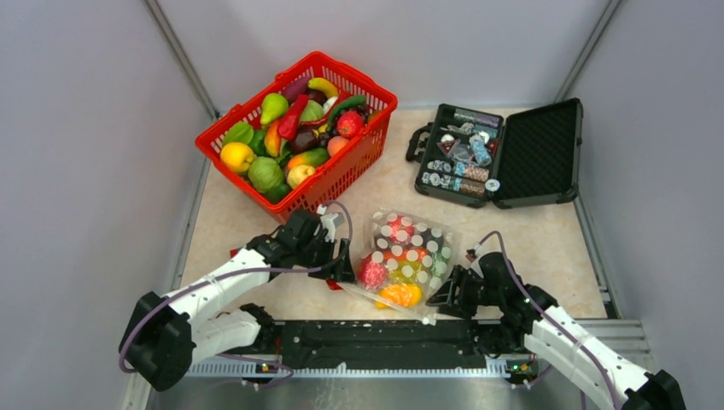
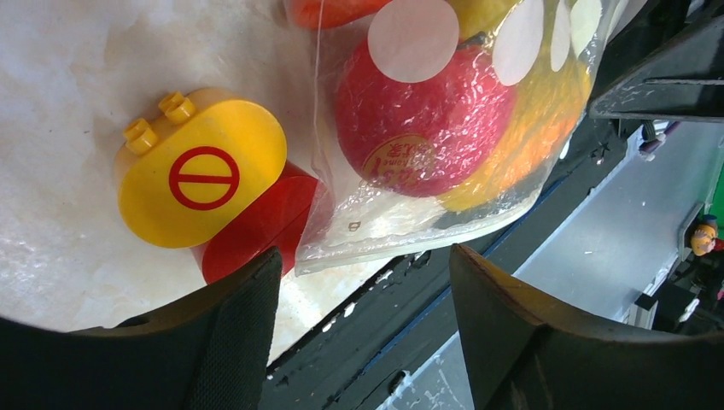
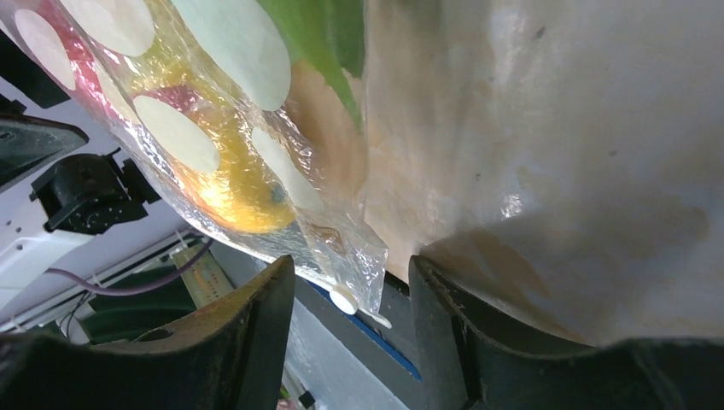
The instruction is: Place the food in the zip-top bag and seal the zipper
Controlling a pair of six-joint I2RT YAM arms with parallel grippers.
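Observation:
The clear zip-top bag (image 1: 408,256) with white dots lies flat near the table's front edge. It holds food: a red fruit (image 1: 372,273), an orange one (image 1: 399,295) and others. Its zipper (image 1: 388,307) runs along the near edge. My left gripper (image 1: 341,272) is open at the bag's left corner. In the left wrist view the bag's corner (image 2: 341,243) lies just beyond the open gripper (image 2: 363,282). My right gripper (image 1: 440,295) is open at the bag's right corner. In the right wrist view the white zipper tab (image 3: 346,299) sits between the fingertips of the gripper (image 3: 352,278), untouched.
A red basket (image 1: 337,179) full of toy fruit (image 1: 290,128) stands at the back left. An open black case (image 1: 538,154) stands at the back right. A yellow-and-red button block (image 2: 201,175) lies against the bag's left side. The black rail (image 1: 376,342) runs along the front.

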